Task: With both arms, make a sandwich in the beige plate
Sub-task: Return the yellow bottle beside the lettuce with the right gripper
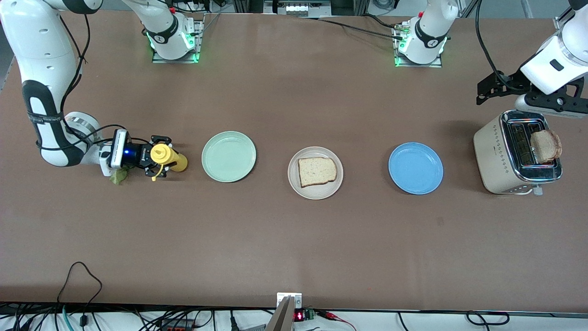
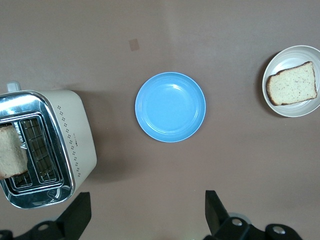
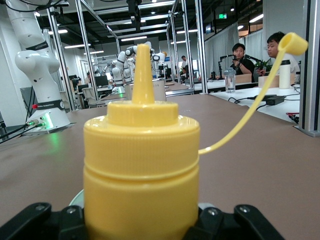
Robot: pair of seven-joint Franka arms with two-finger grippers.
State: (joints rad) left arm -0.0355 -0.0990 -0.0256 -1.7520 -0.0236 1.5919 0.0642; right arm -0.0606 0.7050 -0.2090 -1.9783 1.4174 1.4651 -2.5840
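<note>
Front view: one bread slice (image 1: 317, 171) on beige plate (image 1: 315, 193), mid-table; second slice (image 1: 546, 145) up in toaster (image 1: 494, 156) at left arm's end; lettuce (image 1: 118, 175) beside right gripper (image 1: 161, 156), clamped on yellow squeeze bottle (image 1: 169, 156).

Left wrist: left gripper (image 2: 145, 215) wide open, empty, above toaster.

Right wrist: bottle held, cap off. Only first layer done.

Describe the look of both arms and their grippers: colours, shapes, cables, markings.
Both arms are glossy white with rounded segments, black joint bands and loose black cables. The right arm wears a lettered black strap and ends in a blue-lit module. The right gripper is black. The left gripper has black angular fingers on a white wrist. Green lights glow at both bases.
</note>
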